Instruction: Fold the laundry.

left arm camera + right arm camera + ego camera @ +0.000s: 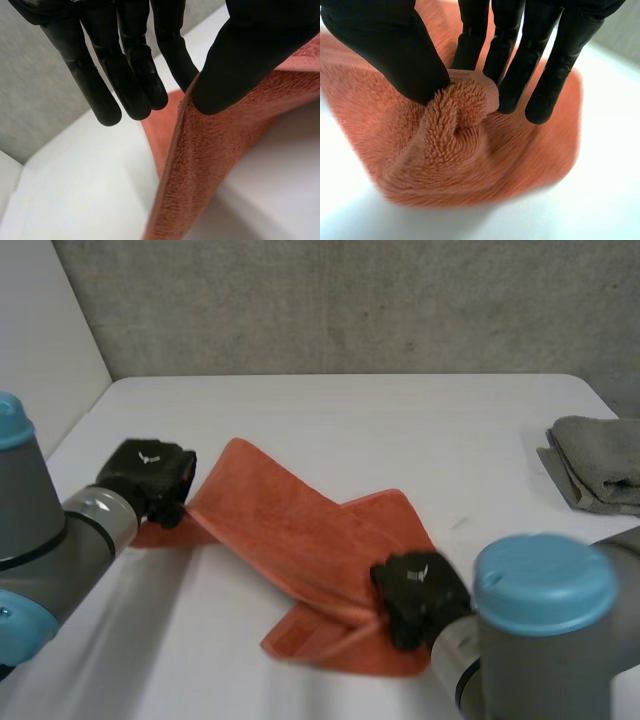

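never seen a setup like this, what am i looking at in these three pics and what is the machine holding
This is a robot with two arms at a white table; each arm ends in a black hand. The wide picture comes from a camera between and behind the arms, looking down. In it the left hand is at one end of an orange towel and the right hand is at the other, nearer end. The other two pictures come from a camera on each wrist, looking along the palm. They show the left hand pinching the towel's edge between thumb and finger, and the right hand pinching a bunched fold. A folded grey cloth lies apart on the robot's right.
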`<state>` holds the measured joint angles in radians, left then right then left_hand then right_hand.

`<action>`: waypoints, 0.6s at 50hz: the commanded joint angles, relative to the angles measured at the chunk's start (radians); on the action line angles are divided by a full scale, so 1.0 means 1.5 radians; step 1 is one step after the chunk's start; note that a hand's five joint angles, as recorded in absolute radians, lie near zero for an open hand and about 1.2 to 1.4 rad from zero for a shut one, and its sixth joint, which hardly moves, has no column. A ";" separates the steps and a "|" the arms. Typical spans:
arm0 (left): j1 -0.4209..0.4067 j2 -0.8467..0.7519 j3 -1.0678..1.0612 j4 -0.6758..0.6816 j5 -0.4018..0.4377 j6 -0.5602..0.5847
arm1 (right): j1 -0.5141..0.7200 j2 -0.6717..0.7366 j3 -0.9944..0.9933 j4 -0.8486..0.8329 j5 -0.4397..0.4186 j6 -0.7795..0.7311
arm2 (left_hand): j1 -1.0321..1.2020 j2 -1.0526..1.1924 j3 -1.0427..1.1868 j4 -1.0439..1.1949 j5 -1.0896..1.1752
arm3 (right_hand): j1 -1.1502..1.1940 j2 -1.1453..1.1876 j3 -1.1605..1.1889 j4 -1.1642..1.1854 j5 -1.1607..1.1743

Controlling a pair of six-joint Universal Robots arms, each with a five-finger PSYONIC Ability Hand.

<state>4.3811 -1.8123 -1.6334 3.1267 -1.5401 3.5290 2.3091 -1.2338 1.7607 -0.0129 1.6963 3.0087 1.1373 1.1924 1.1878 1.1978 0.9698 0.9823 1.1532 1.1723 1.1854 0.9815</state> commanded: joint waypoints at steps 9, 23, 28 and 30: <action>-0.001 0.199 0.053 -0.010 0.006 -0.083 | -0.158 -0.200 -0.276 0.195 -0.053 -0.313 | 0.173 0.136 0.139 0.132 0.168 | 0.276 0.162 0.149 0.141 0.160; -0.037 0.030 0.095 -0.024 0.004 -0.078 | -0.200 -0.014 -0.424 0.320 -0.088 -0.533 | 0.173 0.136 0.139 0.132 0.168 | 0.276 0.162 0.149 0.141 0.160; -0.048 -0.068 0.225 -0.020 0.001 -0.075 | -0.200 0.071 -0.510 0.211 -0.082 -0.531 | 0.173 0.136 0.139 0.132 0.168 | 0.276 0.162 0.149 0.141 0.160; -0.055 -0.099 0.313 -0.016 0.000 -0.072 | -0.199 0.091 -0.562 0.135 -0.081 -0.531 | 0.173 0.136 0.139 0.132 0.168 | 0.276 0.162 0.149 0.141 0.160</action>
<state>4.3230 -1.7894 -1.4473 3.0907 -1.5351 3.4120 2.0077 -1.2163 1.0776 0.4352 1.5666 2.2095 1.1373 1.1944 1.1919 1.1986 0.9698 0.9823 1.1754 1.1795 1.1872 0.9928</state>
